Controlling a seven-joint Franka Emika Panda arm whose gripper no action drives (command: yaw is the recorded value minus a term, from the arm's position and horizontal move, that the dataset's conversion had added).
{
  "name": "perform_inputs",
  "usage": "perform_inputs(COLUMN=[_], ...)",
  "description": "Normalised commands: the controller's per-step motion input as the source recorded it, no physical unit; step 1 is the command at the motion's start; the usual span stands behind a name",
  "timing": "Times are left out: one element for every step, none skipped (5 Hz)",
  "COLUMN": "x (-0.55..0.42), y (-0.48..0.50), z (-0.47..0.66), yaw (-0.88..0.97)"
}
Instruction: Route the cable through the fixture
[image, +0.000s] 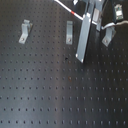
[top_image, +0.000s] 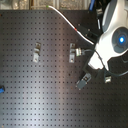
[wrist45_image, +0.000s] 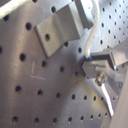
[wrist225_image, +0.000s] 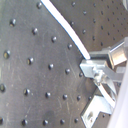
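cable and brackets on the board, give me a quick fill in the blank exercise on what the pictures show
1. The short band on the white cable is ____.
2. In the first exterior view, the number of metal brackets standing on the board is ____.
3. In both wrist views, the cable runs into the fingertips of the gripper, so the gripper is shut on the ____.
4. The perforated board is ____ in colour.

Missing words: red; three; cable; black

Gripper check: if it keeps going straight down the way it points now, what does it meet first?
Most likely the black perforated board. The gripper points down at bare board beside the middle bracket, with the cable held at its fingers. Depth is unclear, so it may already be touching.
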Motion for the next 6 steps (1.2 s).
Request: perform_inputs(x=[0.339, 0.372, 0.371, 0.268, 0.228, 0.021], y=[-0.077, -0.065, -0.203, -0.223, -0.163, -0.015], z=[-0.76, -0.75, -0.51, -0.18, 0.0, 0.0], yaw=[0.0, 0.04, 0.06, 0.0, 0.0, 0.0])
